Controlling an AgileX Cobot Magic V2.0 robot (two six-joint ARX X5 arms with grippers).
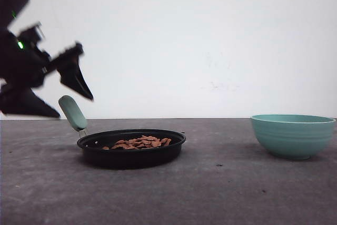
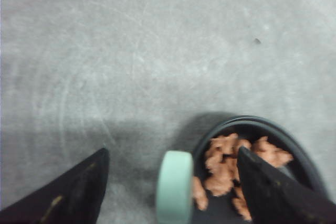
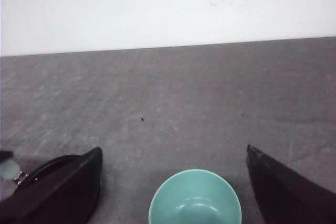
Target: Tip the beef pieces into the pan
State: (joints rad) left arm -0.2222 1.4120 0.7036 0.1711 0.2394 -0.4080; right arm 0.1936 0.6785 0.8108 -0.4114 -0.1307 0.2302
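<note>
The black pan sits on the grey table left of centre, its mint-green handle angled up to the left. The beef pieces lie in a low reddish-brown heap inside it. My left gripper hovers open at the handle, motion-blurred. In the left wrist view the gripper straddles the handle with a gap on each side, beside the pan and beef pieces. My right gripper is open above the teal bowl, holding nothing.
The teal ribbed bowl stands at the right of the table and looks empty from above. A white wall backs the table. Bare grey tabletop lies between pan and bowl and in front of both.
</note>
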